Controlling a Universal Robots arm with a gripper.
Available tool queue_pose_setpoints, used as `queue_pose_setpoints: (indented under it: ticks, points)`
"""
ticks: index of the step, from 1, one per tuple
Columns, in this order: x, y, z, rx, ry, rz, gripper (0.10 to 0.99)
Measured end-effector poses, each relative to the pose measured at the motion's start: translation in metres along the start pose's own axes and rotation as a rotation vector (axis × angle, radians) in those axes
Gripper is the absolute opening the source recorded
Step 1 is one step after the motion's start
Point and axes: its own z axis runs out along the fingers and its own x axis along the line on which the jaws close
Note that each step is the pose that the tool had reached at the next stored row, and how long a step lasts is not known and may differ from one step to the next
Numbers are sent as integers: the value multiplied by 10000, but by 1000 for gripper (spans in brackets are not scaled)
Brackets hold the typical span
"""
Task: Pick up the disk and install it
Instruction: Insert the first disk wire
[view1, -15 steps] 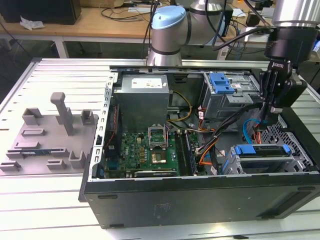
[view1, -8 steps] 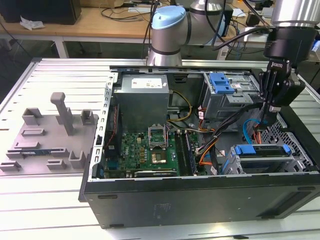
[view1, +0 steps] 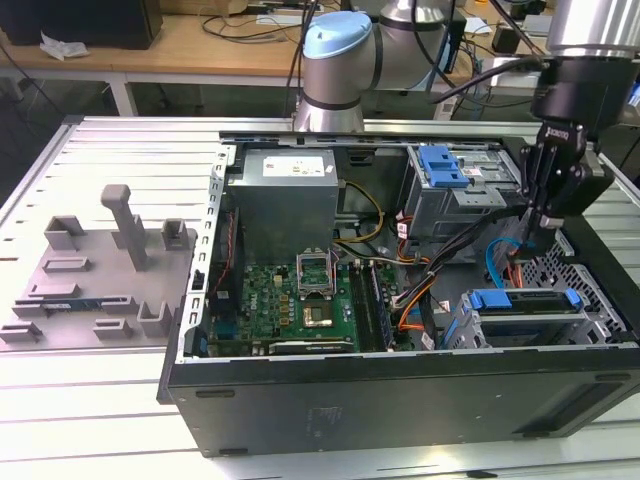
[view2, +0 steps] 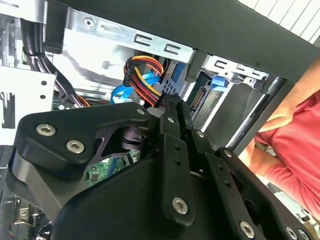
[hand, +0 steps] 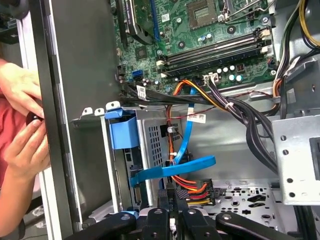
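Presently the gripper (view1: 545, 222) hangs inside the open case (view1: 400, 395), at the exterior view's right, tips down among the cables. Its fingers (view2: 172, 130) are drawn narrow, side by side with barely a slit between them; whether anything is pinched there, cannot tell. The tips are just beside a black connector (hand: 192, 192) fed by orange, yellow and red wires (view2: 145, 67); touching or not is unclear. A blue flat cable (hand: 175, 167) loops close by. The disk (view1: 525, 318) stands on edge in the bay at the case's near right corner in the exterior view. It is near the gripper but apart from it, with its blue frame showing at both ends. A smaller blue latch (view1: 443, 165) sits on the drive cage further back. The power supply (view1: 285, 195) is at the rear of the case, with the motherboard (view1: 300, 300) in front of it. A grey fixture (view1: 100, 260) sits on the slatted table (view1: 100, 150), to the exterior view's left of the case. In the first wrist view a person's hands (hand: 20, 87) are just outside the case wall. A red sleeve (view2: 300, 150) shows in the second wrist view.
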Motion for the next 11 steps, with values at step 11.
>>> queue_pose_setpoints:
  ticks: [11]
  points:
    - [332,-53,29,-184,-1182,-42,165]
